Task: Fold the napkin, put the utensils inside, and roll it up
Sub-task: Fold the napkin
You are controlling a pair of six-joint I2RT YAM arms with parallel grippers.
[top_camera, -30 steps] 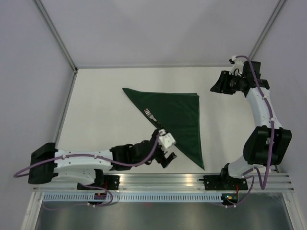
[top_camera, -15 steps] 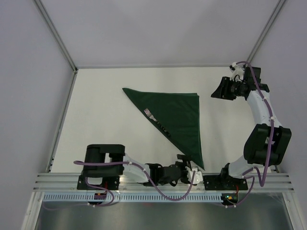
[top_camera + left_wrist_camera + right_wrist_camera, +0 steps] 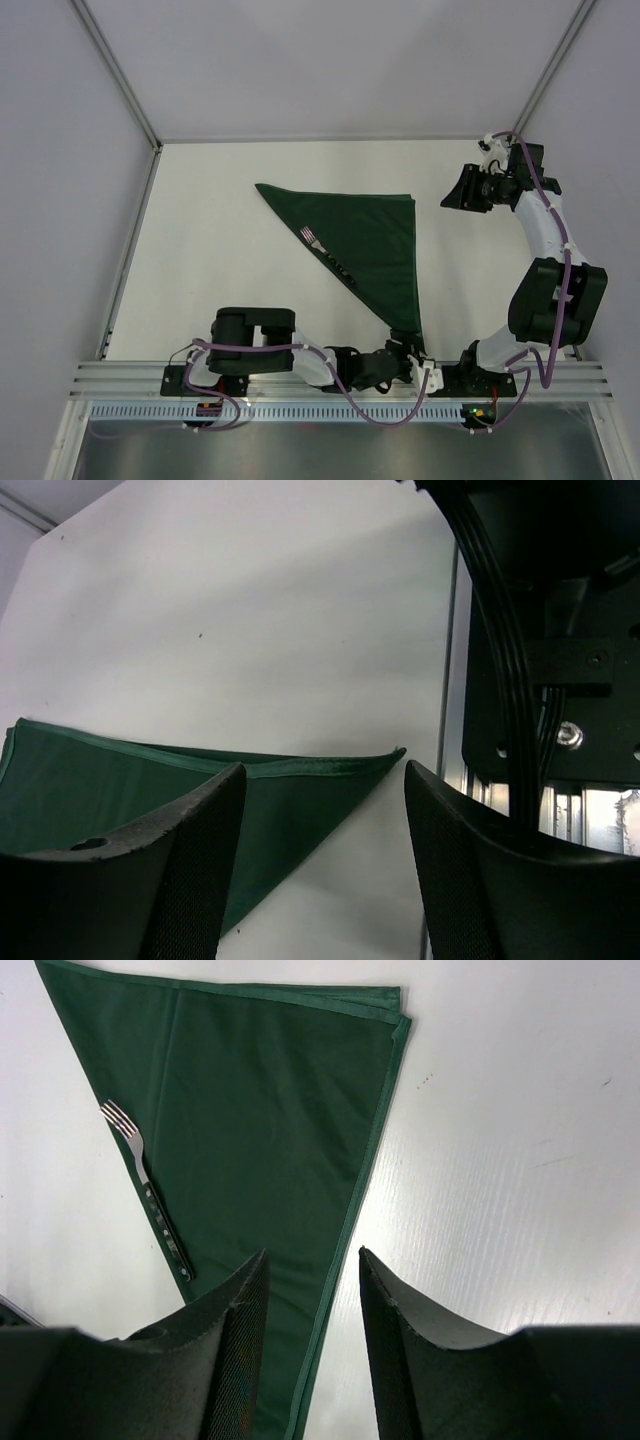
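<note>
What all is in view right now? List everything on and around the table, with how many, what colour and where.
napkin: one, dark green, folded into a triangle, flat on the middle of the table.
fork: one, black handle and silver tines, lying along the napkin's long slanted edge, tines toward the far side.
table: one, white, beneath both.
rail: one, silver metal, along the table's near edge, carrying both arm bases.
left gripper: one, black, open, low at the napkin's near corner.
right gripper: one, black, open, raised at the far right, looking down on the napkin.
</note>
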